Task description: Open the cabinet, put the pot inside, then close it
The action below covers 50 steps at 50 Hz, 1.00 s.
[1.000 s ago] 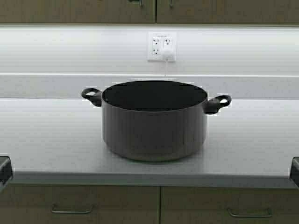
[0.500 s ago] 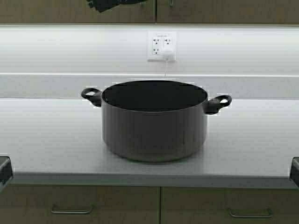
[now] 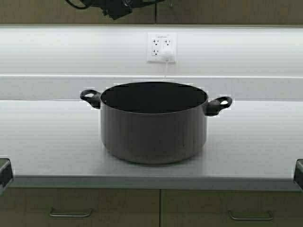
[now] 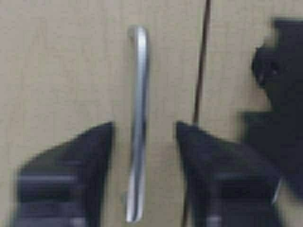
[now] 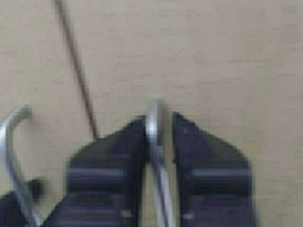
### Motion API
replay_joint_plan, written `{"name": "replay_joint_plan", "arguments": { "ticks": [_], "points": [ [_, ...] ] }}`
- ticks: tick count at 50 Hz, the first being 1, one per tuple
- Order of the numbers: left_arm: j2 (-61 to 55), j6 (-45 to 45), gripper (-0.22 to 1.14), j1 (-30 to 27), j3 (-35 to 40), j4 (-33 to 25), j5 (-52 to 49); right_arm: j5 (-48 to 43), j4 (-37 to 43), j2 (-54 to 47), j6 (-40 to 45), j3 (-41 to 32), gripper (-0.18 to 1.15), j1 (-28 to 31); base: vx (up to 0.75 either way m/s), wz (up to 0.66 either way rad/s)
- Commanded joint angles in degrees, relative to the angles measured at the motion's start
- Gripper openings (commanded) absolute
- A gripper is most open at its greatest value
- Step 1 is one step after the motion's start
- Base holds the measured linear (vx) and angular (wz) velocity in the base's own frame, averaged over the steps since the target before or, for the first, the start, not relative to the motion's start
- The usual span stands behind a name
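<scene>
Stands at the middle of the grey countertop (image 3: 42,142): the pot (image 3: 154,125), upright, lidless, dark inside, one black loop handle at 9 o'clock and one at 3 o'clock of its rim. Touches no gripper. Behind it on the white backsplash, a wall outlet (image 3: 162,47) with a white plug in it and a cord dropping toward the pot's far rim. Below the counter edge, tan drawers (image 3: 80,208) with horizontal handles.

At 12 o'clock from the pot, well above it, only the bottom strip of the cabinet (image 3: 227,12) along the upper edge of the high view. Reaches up there, at about 11 o'clock from the pot: the left gripper (image 4: 144,130), seen in the high view as a dark shape over the left door. In the left wrist view, fingers (image 4: 85,156) spread wide on either side of the left door handle (image 4: 137,118), with a clear gap on both sides, not touching it. Just beside that handle, the centre seam (image 4: 201,61).

In the right wrist view, the right gripper (image 5: 158,125) around the right door handle (image 5: 154,127), fingers (image 5: 199,156) still open on either side of the metal bar, not yet pinching it. Beyond the seam in that same view, the curved end of the left handle.
</scene>
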<state>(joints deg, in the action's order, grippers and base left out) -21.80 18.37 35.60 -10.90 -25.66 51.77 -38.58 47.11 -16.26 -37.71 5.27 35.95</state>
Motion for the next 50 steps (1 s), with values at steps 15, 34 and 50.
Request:
{"name": "replay_joint_plan", "arguments": {
  "ticks": [15, 34, 50],
  "points": [
    [-3.87, -0.7, 0.06, -3.69, 11.43, -0.79, -9.23, 10.2, -0.18, -4.13, -0.09, -10.55, 0.07, -4.66, -0.03, -0.02],
    [4.75, -0.97, 0.02, -2.37, -0.7, -0.79, -9.14, 10.46, -0.26, 3.78, -0.26, -0.18, 0.07, -1.67, -0.07, 0.01],
    [24.79, -0.44, 0.02, 2.99, -28.13, -0.62, -6.24, 11.78, -0.53, 20.48, -0.09, 21.09, 0.07, 2.9, 0.06, -0.02]
  ]
}}
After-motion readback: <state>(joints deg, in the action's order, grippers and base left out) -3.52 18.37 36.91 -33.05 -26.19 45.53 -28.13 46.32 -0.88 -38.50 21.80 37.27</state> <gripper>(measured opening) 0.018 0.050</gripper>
